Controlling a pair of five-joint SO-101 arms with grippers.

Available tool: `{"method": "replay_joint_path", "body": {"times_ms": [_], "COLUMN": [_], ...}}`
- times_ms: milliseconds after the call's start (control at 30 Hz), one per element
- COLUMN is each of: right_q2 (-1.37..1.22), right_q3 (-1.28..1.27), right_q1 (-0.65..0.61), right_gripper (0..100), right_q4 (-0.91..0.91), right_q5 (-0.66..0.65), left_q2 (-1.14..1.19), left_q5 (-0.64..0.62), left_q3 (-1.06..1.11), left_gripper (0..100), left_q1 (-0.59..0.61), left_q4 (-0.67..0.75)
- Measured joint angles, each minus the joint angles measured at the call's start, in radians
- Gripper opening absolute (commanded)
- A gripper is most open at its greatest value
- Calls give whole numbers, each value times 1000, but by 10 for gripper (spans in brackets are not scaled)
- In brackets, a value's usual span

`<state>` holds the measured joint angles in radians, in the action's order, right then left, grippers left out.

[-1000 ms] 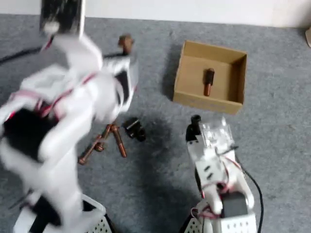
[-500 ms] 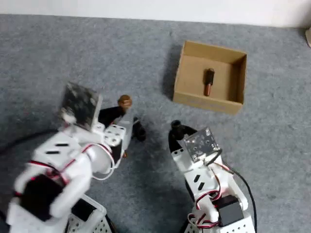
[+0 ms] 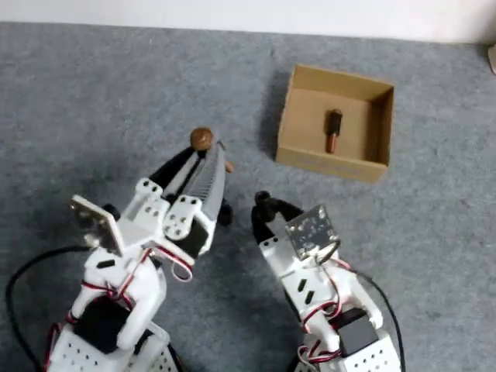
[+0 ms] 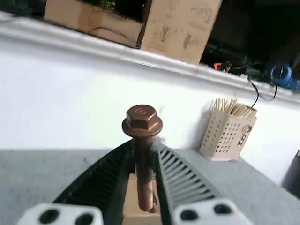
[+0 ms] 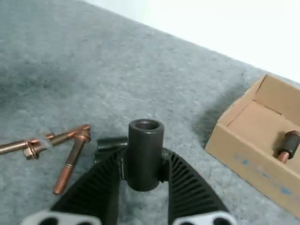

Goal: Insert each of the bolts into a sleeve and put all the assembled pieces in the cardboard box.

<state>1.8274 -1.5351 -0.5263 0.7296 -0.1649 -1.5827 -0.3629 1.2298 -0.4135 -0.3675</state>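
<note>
While the left gripper (image 4: pixel 143 146) clamps a bolt (image 4: pixel 142 123) head-up, the right gripper (image 5: pixel 143 161) pinches a sleeve (image 5: pixel 146 140) near loose bolts (image 5: pixel 71 162).

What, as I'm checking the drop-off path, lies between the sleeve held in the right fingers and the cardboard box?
Nothing stands there: the right wrist view and the high view both show bare grey carpet between the sleeve and the cardboard box.
</note>
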Motion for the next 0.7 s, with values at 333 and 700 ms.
{"method": "replay_joint_path", "body": {"times_ms": [333,700], "right_q2": [0,0], "right_q3": [-3,-9], "right_q1": [-6,-6], "right_gripper": [5,5], "right_q4": [0,21], "right_q5": [2,6], "left_q2": [0,-8], "left_q5": [-34,-34], "left_q3": [15,71], "left_gripper": [6,6], "left_q1": [0,2], "left_q4": [5,6]}}
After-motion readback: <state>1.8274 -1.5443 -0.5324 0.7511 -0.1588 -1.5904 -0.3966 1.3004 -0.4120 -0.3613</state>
